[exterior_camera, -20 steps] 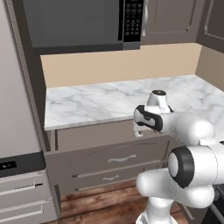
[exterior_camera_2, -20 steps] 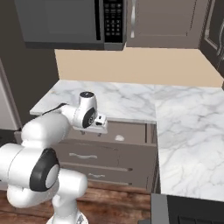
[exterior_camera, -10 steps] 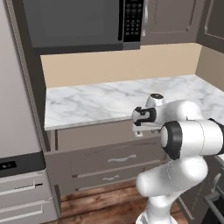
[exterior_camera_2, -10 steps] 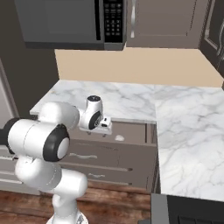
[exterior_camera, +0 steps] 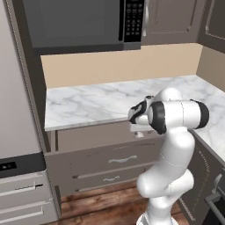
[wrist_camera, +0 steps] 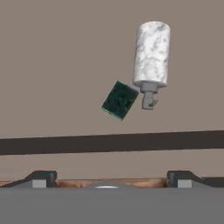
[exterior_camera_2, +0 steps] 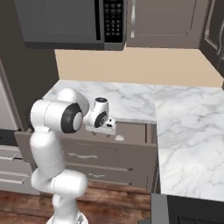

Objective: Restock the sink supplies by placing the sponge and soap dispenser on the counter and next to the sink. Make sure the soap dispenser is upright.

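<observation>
In the hand view, the soap dispenser (wrist_camera: 151,54), a marbled grey-white bottle, lies on its side on the floor of an open drawer (wrist_camera: 57,65), pump head toward the camera. The sponge (wrist_camera: 120,99) lies just beside the pump, dark green side up. My gripper (wrist_camera: 113,178) hangs above the drawer's near edge, open and holding nothing, well short of both things. From the left base view the gripper (exterior_camera: 138,132) points down over the pulled-out top drawer (exterior_camera: 96,135), below the counter (exterior_camera: 88,105). The sink is out of view.
A microwave (exterior_camera: 79,24) and dark upper cabinets hang over the marble counter (exterior_camera_2: 188,131), which turns a corner to the right. More closed drawers (exterior_camera: 114,160) sit under the open one. A stove edge (exterior_camera: 17,165) stands to the right, over a wooden floor.
The arm's elbow and upper links have swung in close behind the hand. The hand has stayed over the open drawer, drifting a little, with its jaws still wide.
</observation>
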